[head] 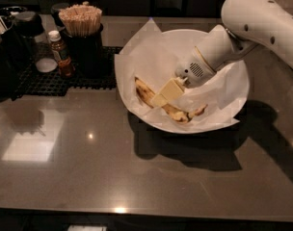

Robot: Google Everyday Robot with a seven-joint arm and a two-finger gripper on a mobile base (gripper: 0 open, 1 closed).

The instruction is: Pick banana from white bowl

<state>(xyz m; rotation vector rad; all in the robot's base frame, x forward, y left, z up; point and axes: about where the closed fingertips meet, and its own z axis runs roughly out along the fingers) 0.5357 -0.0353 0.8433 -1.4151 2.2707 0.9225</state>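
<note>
Arm slants down from right, pincer [165,94] over banana [181,114] in white bowl [185,37]; grip cannot be told

The white bowl [199,37], wide, shallow and lined with crinkled white paper, sits just right of the frame's center. 1 slim, curved banana [179,113], yellow with brown spots, lies flat in its lower-left part. The gripper [161,97] covers the banana's middle.

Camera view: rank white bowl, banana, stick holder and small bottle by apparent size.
1. white bowl.
2-3. stick holder and banana, too close to rank; the end effector, inside the bowl, covers the banana's middle.
4. small bottle.
</note>
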